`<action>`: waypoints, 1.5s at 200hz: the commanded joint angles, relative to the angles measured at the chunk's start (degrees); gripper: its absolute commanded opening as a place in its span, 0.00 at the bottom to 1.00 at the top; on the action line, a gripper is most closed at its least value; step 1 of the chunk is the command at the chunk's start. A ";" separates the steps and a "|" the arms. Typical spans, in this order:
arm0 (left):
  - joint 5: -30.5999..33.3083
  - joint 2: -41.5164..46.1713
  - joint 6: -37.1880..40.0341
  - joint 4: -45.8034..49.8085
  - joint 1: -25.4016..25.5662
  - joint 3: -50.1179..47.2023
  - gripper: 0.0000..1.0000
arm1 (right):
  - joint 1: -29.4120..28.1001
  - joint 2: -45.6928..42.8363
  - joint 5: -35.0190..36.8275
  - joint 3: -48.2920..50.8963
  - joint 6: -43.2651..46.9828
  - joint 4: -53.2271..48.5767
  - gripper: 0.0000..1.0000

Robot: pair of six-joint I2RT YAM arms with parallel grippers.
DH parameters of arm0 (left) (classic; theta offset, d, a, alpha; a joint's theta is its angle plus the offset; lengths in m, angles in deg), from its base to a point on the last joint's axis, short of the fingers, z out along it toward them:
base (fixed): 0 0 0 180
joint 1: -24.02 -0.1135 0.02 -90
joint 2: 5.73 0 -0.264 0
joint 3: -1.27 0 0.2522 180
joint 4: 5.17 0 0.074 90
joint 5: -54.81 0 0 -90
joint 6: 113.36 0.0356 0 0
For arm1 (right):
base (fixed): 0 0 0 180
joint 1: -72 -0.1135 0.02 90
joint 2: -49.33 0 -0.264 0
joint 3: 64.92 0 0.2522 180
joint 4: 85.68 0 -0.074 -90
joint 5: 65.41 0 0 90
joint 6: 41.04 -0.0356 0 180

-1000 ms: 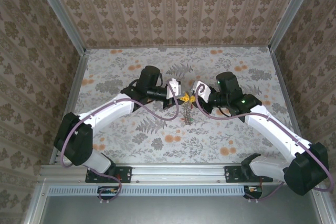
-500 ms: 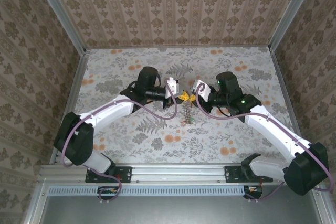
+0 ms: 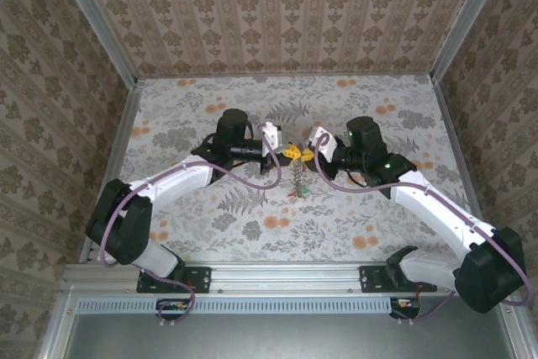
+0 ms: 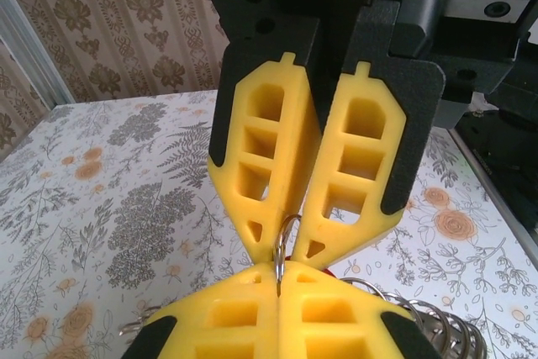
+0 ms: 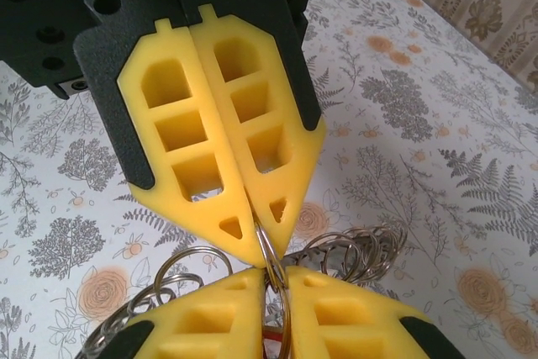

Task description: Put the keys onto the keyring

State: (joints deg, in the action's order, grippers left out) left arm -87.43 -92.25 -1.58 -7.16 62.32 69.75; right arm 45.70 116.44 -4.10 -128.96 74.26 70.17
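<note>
My left arm (image 3: 168, 182) and right arm (image 3: 437, 208) are white shells between bulky black joints, each trailed by a purple cable (image 3: 103, 241). A green light (image 3: 387, 160) glows right of centre. My left gripper (image 4: 279, 279) and right gripper (image 4: 286, 245) carry yellow fingers (image 4: 265, 149) cut with boxy pockets and backed by black plates. A recessed screw (image 4: 496, 10) sits at upper right.

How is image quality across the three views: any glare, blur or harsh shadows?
Top external: even, soft light, no glare; the keyring is too small to resolve. Left wrist: the left gripper is cropped at the bottom edge, slightly soft. Right wrist: keyring coils sharp, far table softer.
</note>
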 commanded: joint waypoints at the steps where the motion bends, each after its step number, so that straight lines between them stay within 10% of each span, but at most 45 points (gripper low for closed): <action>1: -2.78 0.58 -1.73 -3.33 -0.25 -0.32 0.00 | -0.24 -1.28 -0.84 0.30 -0.08 2.03 0.16; 89: -3.59 1.08 -0.35 -1.56 -0.26 -0.23 0.00 | -0.24 -0.93 -1.31 -0.42 -0.22 1.85 0.00; 170: 2.99 3.17 11.94 17.37 0.70 5.11 0.25 | -0.42 -0.35 -0.36 -3.77 3.41 -5.48 0.00; 300: 5.68 -0.26 17.08 25.50 2.74 10.93 0.22 | -0.59 -0.71 -0.84 -4.13 3.78 -5.91 0.00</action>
State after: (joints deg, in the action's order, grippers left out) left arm -82.23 -91.62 12.89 14.65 64.62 78.52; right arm 45.48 116.46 -4.25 -131.10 77.34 63.83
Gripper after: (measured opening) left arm 0.223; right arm 0.062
